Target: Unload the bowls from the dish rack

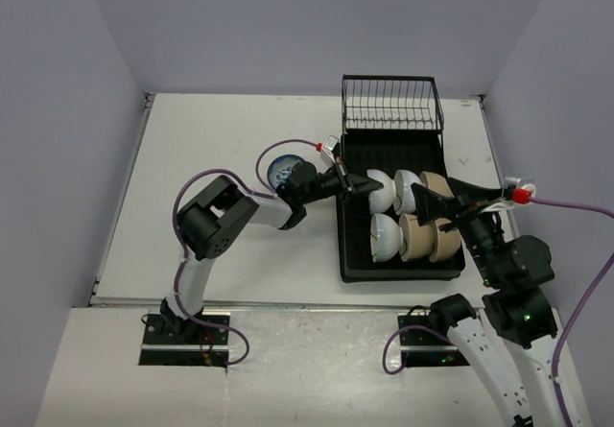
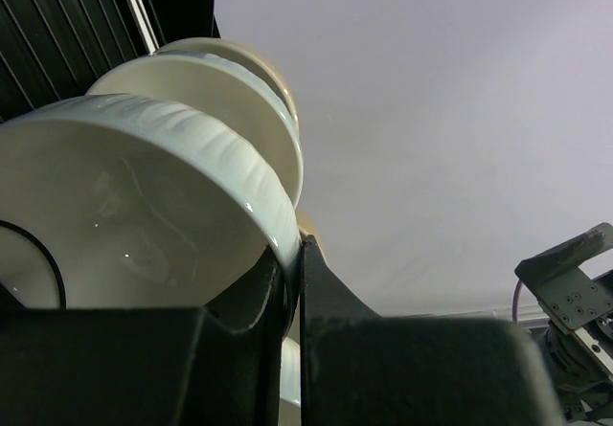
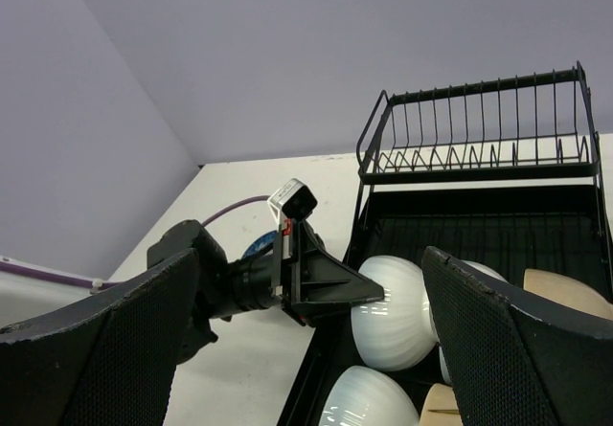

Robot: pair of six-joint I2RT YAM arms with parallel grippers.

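The black dish rack (image 1: pixel 342 254) holds two rows of bowls standing on edge. My left gripper (image 1: pixel 367 186) reaches in from the left and is shut on the rim of the back row's ribbed white bowl (image 1: pixel 382 189). In the left wrist view the rim of that white bowl (image 2: pixel 144 206) is pinched between the fingertips of the left gripper (image 2: pixel 295 249). Behind it stand another white bowl (image 1: pixel 408 187) and a tan bowl (image 1: pixel 436 189). My right gripper (image 1: pixel 451 206) hovers open over the rack's right side, holding nothing. The right wrist view shows the right gripper (image 3: pixel 308 258) wide open over the rack's right side.
The front row has a white bowl (image 1: pixel 384 237) and two tan bowls (image 1: pixel 417 238). A blue-and-white bowl (image 1: pixel 283 170) sits on the table under the left arm. The wire basket (image 1: pixel 391 106) stands at the rack's far end.
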